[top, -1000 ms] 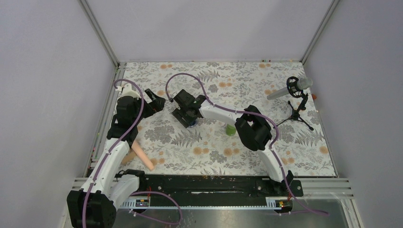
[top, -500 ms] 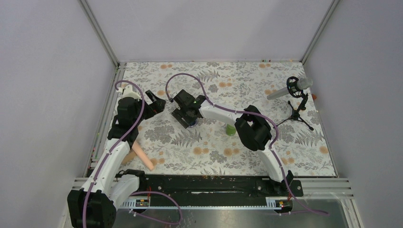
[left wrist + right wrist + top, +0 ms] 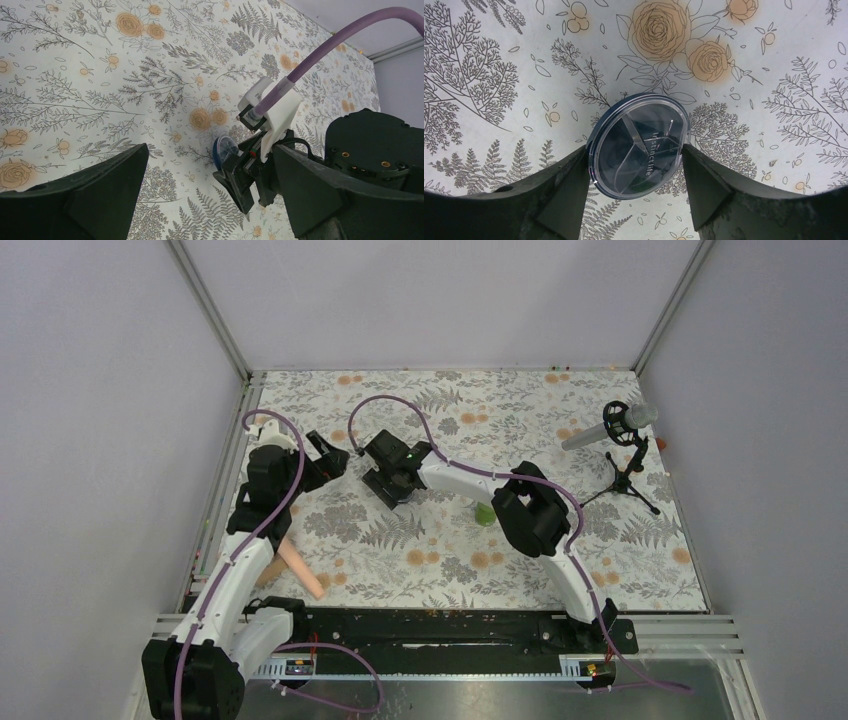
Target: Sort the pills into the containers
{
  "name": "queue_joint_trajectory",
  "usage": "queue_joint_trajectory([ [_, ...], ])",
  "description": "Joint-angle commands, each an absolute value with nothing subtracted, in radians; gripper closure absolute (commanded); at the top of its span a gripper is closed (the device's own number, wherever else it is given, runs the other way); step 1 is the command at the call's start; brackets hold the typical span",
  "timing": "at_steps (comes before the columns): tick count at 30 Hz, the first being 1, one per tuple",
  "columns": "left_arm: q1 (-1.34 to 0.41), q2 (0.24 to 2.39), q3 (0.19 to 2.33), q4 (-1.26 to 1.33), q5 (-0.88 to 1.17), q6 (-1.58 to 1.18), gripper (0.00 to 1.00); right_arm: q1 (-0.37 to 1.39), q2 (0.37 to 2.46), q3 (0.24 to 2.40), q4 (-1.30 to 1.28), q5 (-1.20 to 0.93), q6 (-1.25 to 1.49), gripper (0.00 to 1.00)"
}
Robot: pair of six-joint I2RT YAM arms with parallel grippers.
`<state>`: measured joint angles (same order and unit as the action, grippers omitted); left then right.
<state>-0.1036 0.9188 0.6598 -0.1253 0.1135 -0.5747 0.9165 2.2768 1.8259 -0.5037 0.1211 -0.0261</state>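
Observation:
The shallow dark-blue jar (image 3: 639, 145) with a clear divided lid sits tilted between my right gripper's (image 3: 635, 150) fingers, and both pads touch its rim. From the left wrist, the jar (image 3: 225, 149) shows at the right gripper's tip, just above the floral mat. From above, the right gripper (image 3: 395, 490) covers most of the jar. The bright green bottle (image 3: 484, 512) stands upright beside the right forearm, partly hidden. My left gripper (image 3: 210, 147) stands wide open and empty, left of the jar (image 3: 335, 455). I can make out no pills.
A peach-pink rod (image 3: 300, 570) lies at the near left, and a second one (image 3: 268, 570) is partly under the left arm. A microphone on a small tripod (image 3: 625, 455) stands at the far right. Metal frame rails (image 3: 215, 500) border the mat.
The right arm's elbow has shifted slightly left. The blue edge of the jar that showed under the right gripper from above is now mostly covered. The left arm has not moved.

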Motion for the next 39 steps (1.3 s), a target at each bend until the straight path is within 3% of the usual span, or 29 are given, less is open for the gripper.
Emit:
queue_joint_trajectory([
  [1, -0.098, 0.913, 0.636, -0.067, 0.136, -0.568, 0.01, 0.925, 2.259, 1.831, -0.499, 0.121, -0.014, 0.32],
  [12, -0.118, 0.982, 0.514, 0.179, 0.385, -0.513, 0.02, 0.829, 2.177, 1.751, -0.500, -0.129, 0.098, 0.39],
  [23, -0.328, 1.142, 0.433, 0.502, 0.407, -0.378, 0.06, 0.737, 2.116, 1.648, -0.583, -0.329, 0.058, 0.46],
  [29, -0.408, 1.238, 0.420, 0.568, 0.423, -0.312, 0.08, 0.696, 2.086, 1.591, -0.636, -0.437, 0.006, 0.47],
  [39, -0.530, 1.356, 0.430, 0.582, 0.403, -0.163, 0.10, 0.682, 2.076, 1.580, -0.669, -0.447, -0.056, 0.50],
])
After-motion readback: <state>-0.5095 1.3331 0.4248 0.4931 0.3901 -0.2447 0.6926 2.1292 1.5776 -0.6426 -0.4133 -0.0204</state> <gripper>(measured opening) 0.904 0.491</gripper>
